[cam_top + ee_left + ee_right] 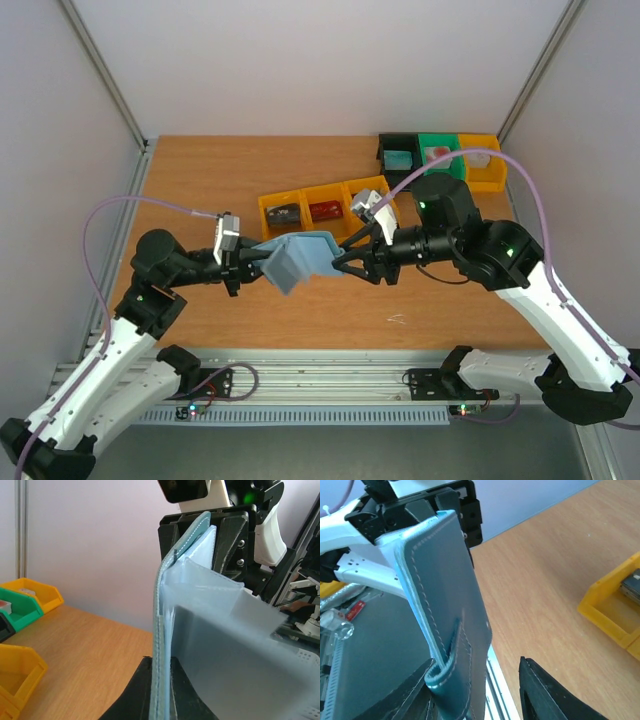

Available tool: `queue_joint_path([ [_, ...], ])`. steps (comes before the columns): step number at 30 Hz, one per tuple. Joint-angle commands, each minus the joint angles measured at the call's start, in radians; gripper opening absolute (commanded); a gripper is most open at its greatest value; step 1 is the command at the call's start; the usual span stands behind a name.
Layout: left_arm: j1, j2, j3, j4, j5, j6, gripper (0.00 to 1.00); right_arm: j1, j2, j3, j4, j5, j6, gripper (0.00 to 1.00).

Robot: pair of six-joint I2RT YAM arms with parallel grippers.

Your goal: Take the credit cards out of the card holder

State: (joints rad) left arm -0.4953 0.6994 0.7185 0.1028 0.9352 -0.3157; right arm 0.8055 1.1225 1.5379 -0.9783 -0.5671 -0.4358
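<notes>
Blue card holder held aloft, left tool clamped, right tool parted

A: Your bins, count them!
B: Four yellow bins, one green bin, one black bin. You've also got one card holder, and two claws: left claw, right claw.

White arm shells, black joints; left claw, right claw black; lilac cables, green lights
</notes>
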Motion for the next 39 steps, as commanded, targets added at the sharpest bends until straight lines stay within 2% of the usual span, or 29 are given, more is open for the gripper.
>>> queue_joint_path([
  [1,-0.005,-0.011,0.038,0.080,-0.023,-0.024,0.00,-0.002,0.013,0.022,-0.039,0.049,0.011,0.46],
  [4,-0.005,-0.003,0.058,0.033,-0.084,-0.066,0.00,0.005,0.023,0.022,-0.031,0.016,0.023,0.48],
  [7,-0.006,0.011,0.136,-0.179,-0.224,-0.078,0.00,0.013,0.012,0.008,-0.019,0.076,0.039,0.50],
  [10,-0.011,0.038,0.219,-0.401,-0.406,0.008,0.00,0.033,-0.008,-0.026,0.042,0.203,0.102,0.55],
  [14,-0.021,0.070,0.296,-0.545,-0.565,0.066,0.00,0.099,-0.004,-0.105,0.212,0.411,0.177,0.62],
  [19,-0.044,0.104,0.370,-0.617,-0.690,0.078,0.00,0.194,0.071,-0.121,0.380,0.503,0.162,0.64],
  [25,-0.098,0.118,0.382,-0.644,-0.871,0.126,0.00,0.241,0.188,-0.071,0.439,0.505,0.126,0.67],
  [30,-0.120,0.130,0.375,-0.639,-0.967,0.123,0.00,0.284,0.270,-0.015,0.469,0.589,0.145,0.67],
  [34,-0.120,0.127,0.371,-0.630,-0.961,0.093,0.00,0.312,0.300,-0.013,0.534,0.665,0.168,0.67],
  [37,-0.120,0.125,0.366,-0.628,-0.940,0.070,0.00,0.314,0.319,-0.006,0.539,0.669,0.163,0.64],
  [39,-0.120,0.119,0.361,-0.622,-0.927,0.056,0.00,0.313,0.310,-0.019,0.535,0.713,0.158,0.53],
])
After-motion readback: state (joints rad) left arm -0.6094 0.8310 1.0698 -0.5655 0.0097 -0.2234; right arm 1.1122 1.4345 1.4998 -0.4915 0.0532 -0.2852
